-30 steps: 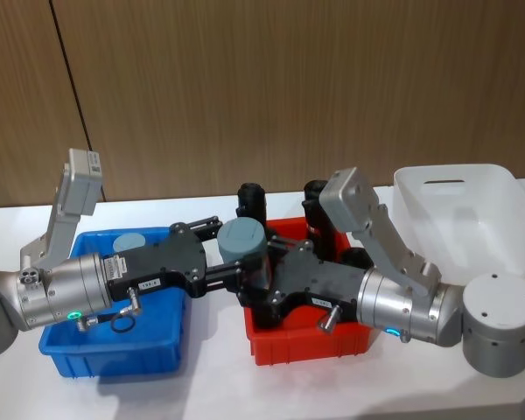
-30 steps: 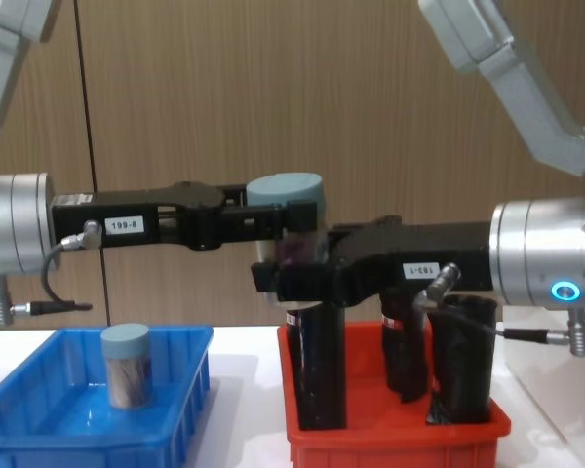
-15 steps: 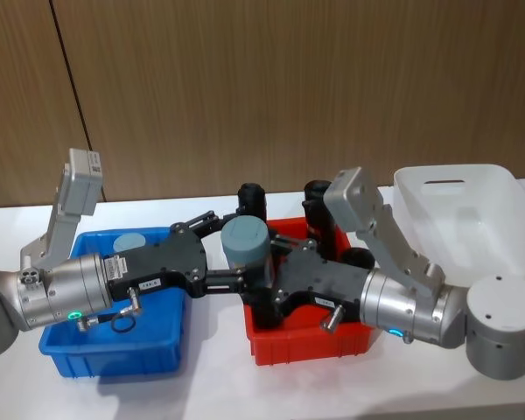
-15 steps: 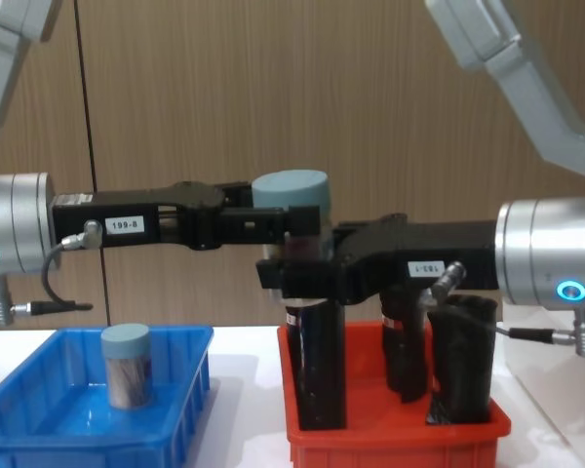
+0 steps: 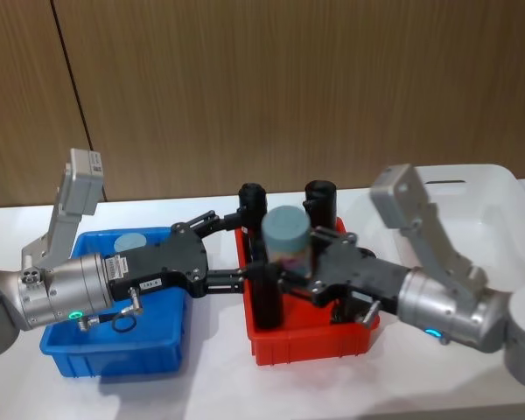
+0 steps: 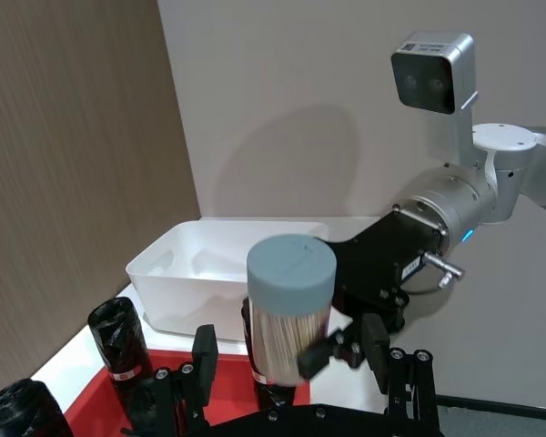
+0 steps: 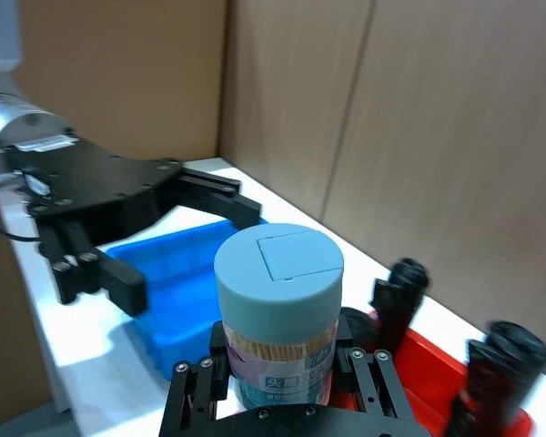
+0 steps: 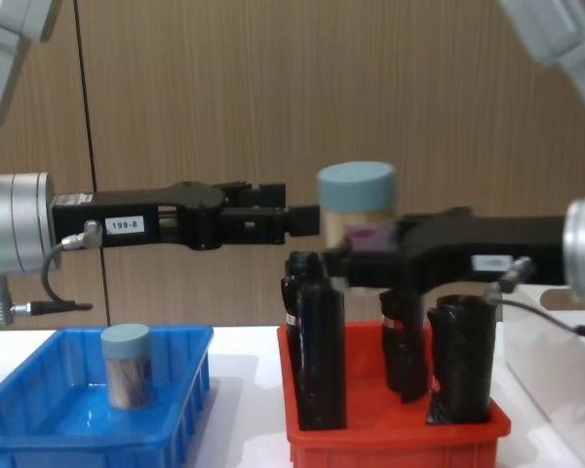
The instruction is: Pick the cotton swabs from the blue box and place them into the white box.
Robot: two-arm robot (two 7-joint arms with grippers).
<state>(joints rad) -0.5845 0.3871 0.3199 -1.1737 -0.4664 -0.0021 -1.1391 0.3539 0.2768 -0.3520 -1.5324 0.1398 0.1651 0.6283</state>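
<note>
Chest view: the right gripper [image 8: 361, 261] has its fingers clamped low on a swab tub [image 8: 356, 210], holding it upright in the air over the red bin [image 8: 390, 444], just above the tops of the black rolls [image 8: 317, 351]. The left gripper [image 5: 249, 245] hangs level with it on the blue-box side, fingers spread wide and holding nothing (near the tub, but apart from it). A second swab tub [image 8: 127, 366] stands in the blue box [image 8: 190, 390], and the white box [image 5: 472, 169] sits off to the right, past the red bin.

Now the dangers. That hold looks low on the tub, so a sharp swing could tip it in the fingers. If the tub sinks on the way across, it could clip a roll. The white box stands taller than the red bin, so a low approach risks knocking its near rim. Let go too soon and the tub lands among the rolls.
</note>
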